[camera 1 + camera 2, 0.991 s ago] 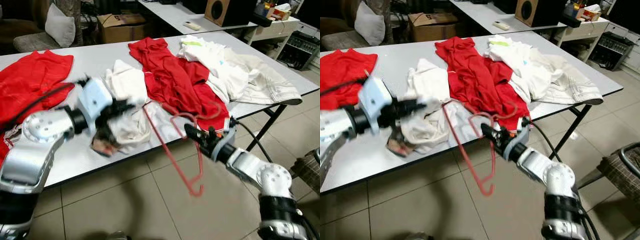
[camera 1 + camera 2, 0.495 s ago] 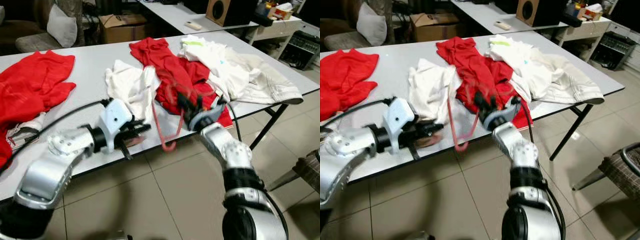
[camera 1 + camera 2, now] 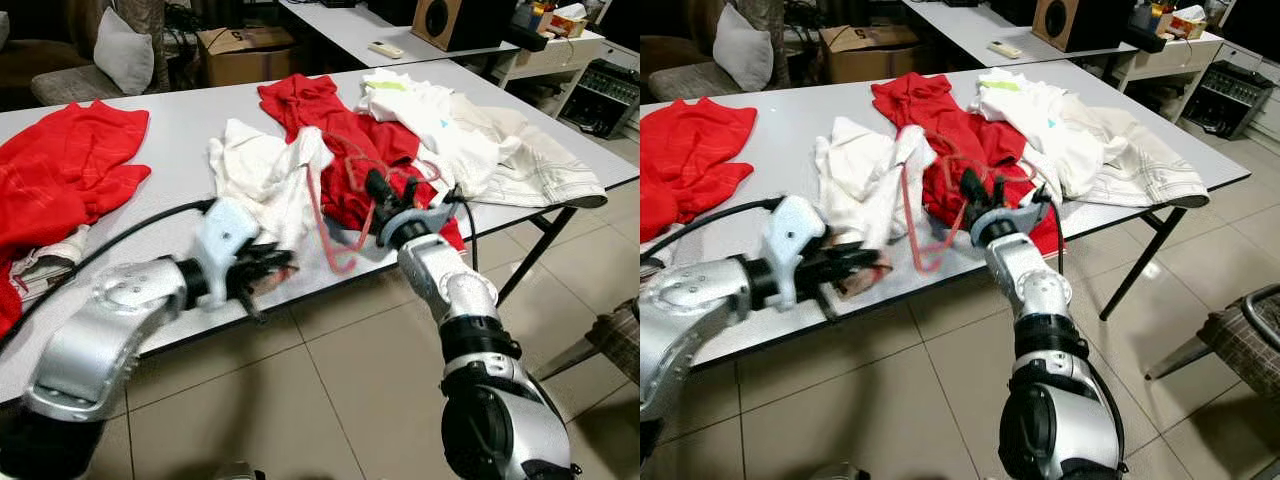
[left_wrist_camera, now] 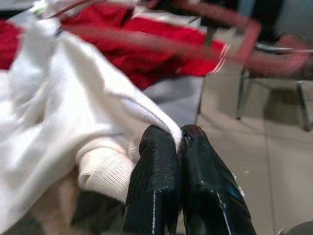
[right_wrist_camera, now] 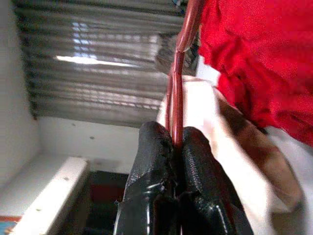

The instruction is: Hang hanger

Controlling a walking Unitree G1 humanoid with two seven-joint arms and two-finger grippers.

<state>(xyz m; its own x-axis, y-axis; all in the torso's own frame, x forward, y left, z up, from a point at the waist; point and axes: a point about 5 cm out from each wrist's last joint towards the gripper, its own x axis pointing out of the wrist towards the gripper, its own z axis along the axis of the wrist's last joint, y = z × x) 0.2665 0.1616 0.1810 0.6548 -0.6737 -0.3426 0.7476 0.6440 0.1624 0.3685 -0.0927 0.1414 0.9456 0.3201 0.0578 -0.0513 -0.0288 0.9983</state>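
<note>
Right gripper [image 3: 378,190] clenched on the red wire hanger [image 3: 335,215]; the right wrist view shows the rod pinched between both black fingers [image 5: 151,161]. Hanger sits over the near edge of the grey table [image 3: 180,125], its frame hanging down-left from the gripper, long axis roughly upright and tilted, lower loop just short of the table edge over the tabletop. Left gripper [image 3: 262,272] clamped on the hem of a white garment [image 3: 265,175], fingertips [image 4: 168,147] pressed together with cloth bunched between, at the table's near edge just left of the hanger. Hanger lies between the two grippers, nearer the right one, which already has it. Judgement: the white garment and hanger are close enough that the coming move turns on bringing collar and hanger shoulder together; no rail or hook to hang from can be made out. Red clothes [image 3: 340,130] and more white clothes [image 3: 470,140] crowd the tabletop behind the hanger; open room lies floorward, in front of the table.
</note>
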